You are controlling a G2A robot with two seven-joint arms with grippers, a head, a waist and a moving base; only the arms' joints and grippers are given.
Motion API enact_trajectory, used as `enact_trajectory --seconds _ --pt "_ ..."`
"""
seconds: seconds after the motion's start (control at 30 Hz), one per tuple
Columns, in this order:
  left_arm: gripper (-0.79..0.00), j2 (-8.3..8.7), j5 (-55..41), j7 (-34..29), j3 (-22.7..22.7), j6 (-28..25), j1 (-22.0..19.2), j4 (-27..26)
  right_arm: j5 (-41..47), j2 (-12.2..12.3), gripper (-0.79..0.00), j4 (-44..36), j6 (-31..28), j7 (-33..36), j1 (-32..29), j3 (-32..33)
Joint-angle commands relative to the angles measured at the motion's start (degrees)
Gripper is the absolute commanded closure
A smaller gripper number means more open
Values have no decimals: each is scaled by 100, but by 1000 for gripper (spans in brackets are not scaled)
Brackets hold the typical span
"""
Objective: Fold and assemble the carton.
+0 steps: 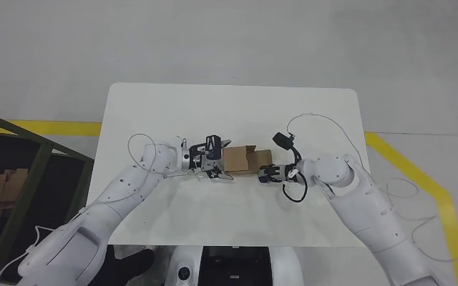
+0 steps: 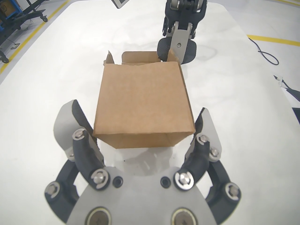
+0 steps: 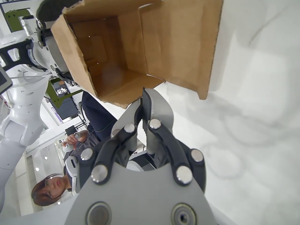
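My left fingers (image 2: 77, 120) stand spread wide around the closed end of the one carton (image 2: 143, 99). My right fingers (image 3: 161, 108) are pinched on its open rim, the contact half hidden.

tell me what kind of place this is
Probably a robot lab or factory test floor: a white table stands on a bare grey floor marked with yellow lines, wheeled stands sit off to the side, and a carton is set out as the workpiece.
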Motion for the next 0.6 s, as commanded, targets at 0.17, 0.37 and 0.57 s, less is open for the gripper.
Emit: enact_trajectory --seconds 0.17,0.37,0.57 --pt "-785 -1 10 26 -8 -11 6 52 17 -21 0 83 -14 -23 65 -54" --pt "-717 1 17 49 -22 -3 14 89 37 -21 0 146 -38 -40 70 -43" --pt "-646 4 23 53 -41 16 23 97 46 -20 0 184 -81 -54 76 -31"
